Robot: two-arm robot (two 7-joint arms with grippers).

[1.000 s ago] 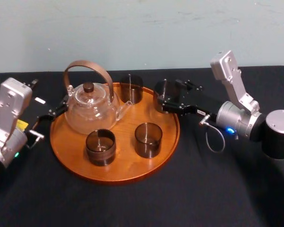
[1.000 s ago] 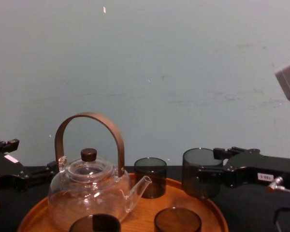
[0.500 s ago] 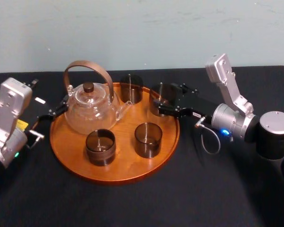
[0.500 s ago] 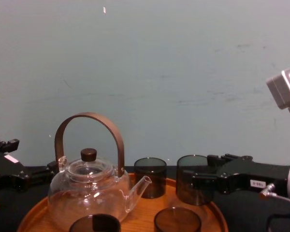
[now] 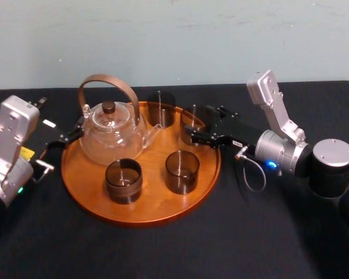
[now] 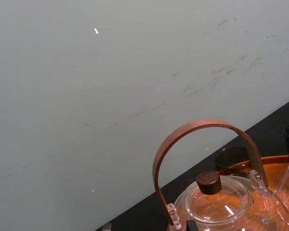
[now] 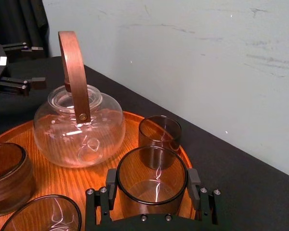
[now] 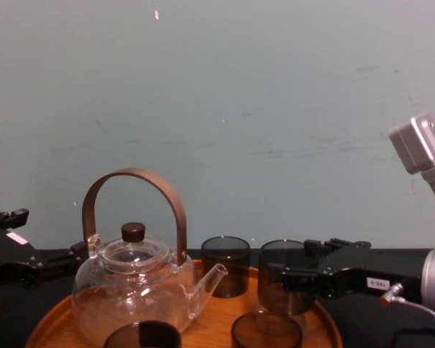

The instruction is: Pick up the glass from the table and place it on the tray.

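Right gripper (image 5: 196,125) is closed around a glass (image 5: 192,118): one black finger on each side of its wall, seen clearly from the right wrist camera (image 7: 151,185).

The glass is a smoky, see-through cylinder with straight walls and a thin rim, held upright. It sits inside the outline of the tray (image 5: 145,220), at the right rear part near the rim. Can't tell whether its base touches the wood or hangs just above it.

The tray is a round orange-brown wooden disc with visible grain and a low raised rim, on the matte black table (image 5: 250,232).

Relative to the right gripper:
- Second smoky glass (image 5: 161,108) is just beside the held one, on its left and slightly farther back. They stand apart.
- Third glass (image 5: 182,171) is near, in front of the gripper toward the robot.
- Fourth glass (image 5: 123,181) is farther left of that one.
- Teapot (image 5: 111,133) is well to the left. It has a clear round glass body, a dark knob on the lid and an arched brown wooden handle. Its spout points toward the gripper.

Left gripper (image 5: 70,135) is parked on the far side of the teapot, at the tray's left edge.
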